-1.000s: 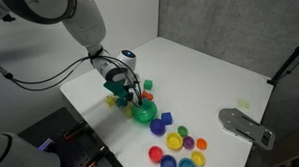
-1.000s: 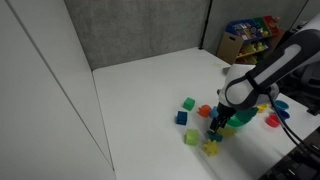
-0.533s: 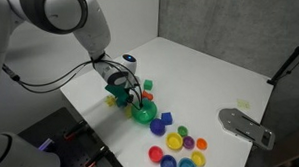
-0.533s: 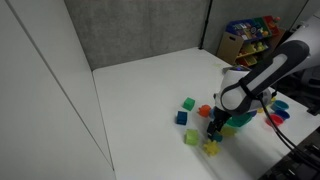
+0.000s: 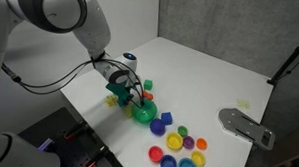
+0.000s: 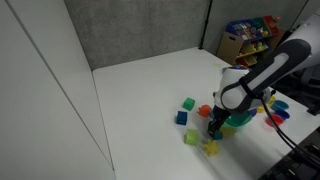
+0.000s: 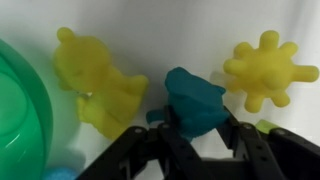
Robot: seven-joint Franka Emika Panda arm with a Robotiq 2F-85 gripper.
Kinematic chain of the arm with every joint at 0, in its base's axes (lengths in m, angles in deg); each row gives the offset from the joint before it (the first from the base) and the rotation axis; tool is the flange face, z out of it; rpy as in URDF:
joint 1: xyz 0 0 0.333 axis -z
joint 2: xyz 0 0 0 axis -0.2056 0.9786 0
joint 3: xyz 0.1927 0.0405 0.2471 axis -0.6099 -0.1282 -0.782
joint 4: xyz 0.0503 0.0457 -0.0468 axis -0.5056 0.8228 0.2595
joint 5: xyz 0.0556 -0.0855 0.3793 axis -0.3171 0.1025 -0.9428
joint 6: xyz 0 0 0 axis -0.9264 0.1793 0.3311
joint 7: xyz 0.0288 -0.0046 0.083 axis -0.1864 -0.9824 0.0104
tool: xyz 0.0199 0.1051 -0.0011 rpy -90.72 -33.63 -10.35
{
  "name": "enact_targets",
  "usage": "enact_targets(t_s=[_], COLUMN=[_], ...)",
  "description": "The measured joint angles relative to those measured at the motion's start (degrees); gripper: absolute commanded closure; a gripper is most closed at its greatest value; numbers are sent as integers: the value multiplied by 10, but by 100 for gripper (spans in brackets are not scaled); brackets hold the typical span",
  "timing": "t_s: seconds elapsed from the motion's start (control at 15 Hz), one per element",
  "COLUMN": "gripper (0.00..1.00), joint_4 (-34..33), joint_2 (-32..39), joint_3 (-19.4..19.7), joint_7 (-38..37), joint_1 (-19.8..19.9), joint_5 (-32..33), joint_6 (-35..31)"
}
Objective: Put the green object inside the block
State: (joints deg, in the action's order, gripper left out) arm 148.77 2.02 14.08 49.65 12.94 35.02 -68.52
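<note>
Looking at the wrist view first: the gripper (image 7: 200, 132) has its 2 fingers (image 7: 168, 140) pressed onto the green piece (image 7: 195, 95). It's a teal-green lump dead centre between them, poking out ahead of the tips. Its longer side seems to run along the fingers, away from the camera. I read it as pinched, not just straddled.

The yellow figure (image 7: 100, 85) is just beside it on 1 side, the yellow star (image 7: 268, 68) near on the other. I can't tell if either touches it. The green bowl (image 7: 18, 110) fills the edge past the figure.

Further out, in an exterior view the hand sits low over the table (image 5: 209, 61), right at the toy cluster. A blue block (image 5: 164, 120) lies beyond the bowl, away from the arm. My guess is that's the target, so the move is lift, then carry over the bowl. I can see the opening in it from here.

Against 0.5 s ago, no visible change. Against 1 s ago, the hand is a little lower over the same spot, and the toys are unmoved.
</note>
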Motion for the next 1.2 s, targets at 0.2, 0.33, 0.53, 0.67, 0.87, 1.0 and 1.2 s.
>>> enact_targets(t_s=[0.2, 0.33, 0.53, 0.67, 0.87, 1.0, 1.2], gripper=[91, 93, 92, 92, 92, 92, 53], joint_4=[0, 1, 5, 10, 24, 30, 32], joint_2=[-24, -49, -98, -132, -180, -202, -210], joint_3=[7, 11, 18, 28, 60, 91, 133], joint_7=[-5, -6, -6, -7, -23, -40, -61], joint_1=[0, 0, 1, 1, 1, 2, 6], joint_5=[7, 9, 9, 10, 32, 63, 107], joint_6=[8, 21, 46, 64, 88, 97, 102])
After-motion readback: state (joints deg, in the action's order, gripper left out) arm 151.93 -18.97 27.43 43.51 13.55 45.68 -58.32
